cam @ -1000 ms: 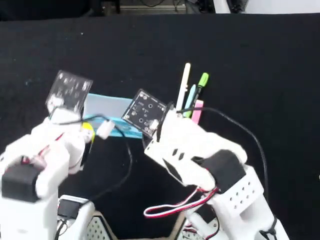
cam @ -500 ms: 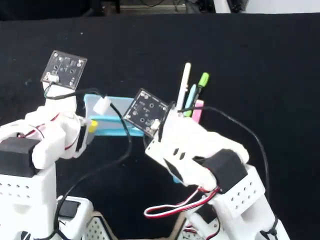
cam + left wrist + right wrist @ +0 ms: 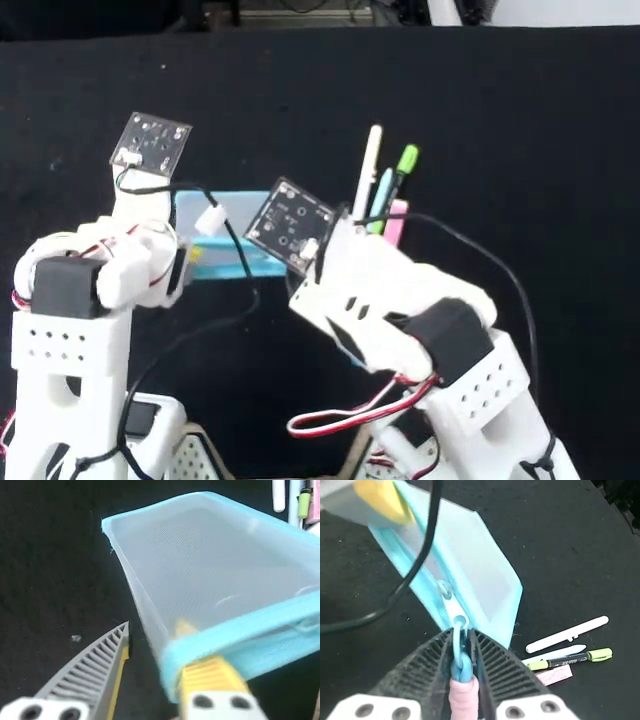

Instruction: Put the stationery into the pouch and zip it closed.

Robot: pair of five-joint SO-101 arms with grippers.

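Fingers of the left hand (image 3: 152,630) stand apart. The yellow finger (image 3: 212,677) is tucked at the blue rim of the pouch (image 3: 210,565), with its tip showing through the translucent wall. The grey finger (image 3: 95,672) is out over the tabletop (image 3: 500,100), and nothing is clamped between them.

Beyond that hand the pouch hangs above the table and looks empty.

The right hand (image 3: 461,645) is clamped on the zip pull (image 3: 451,607) at the pouch's near edge, so the step looks like working the zip. To do it well, the left hand should pinch the rim first. The right hand can then draw the pull straight along the teeth, not upward, so the pouch does not drag.

Past the right hand, well clear of the pouch, lie the white pen (image 3: 567,634), green highlighter (image 3: 570,658) and pink eraser (image 3: 555,675).
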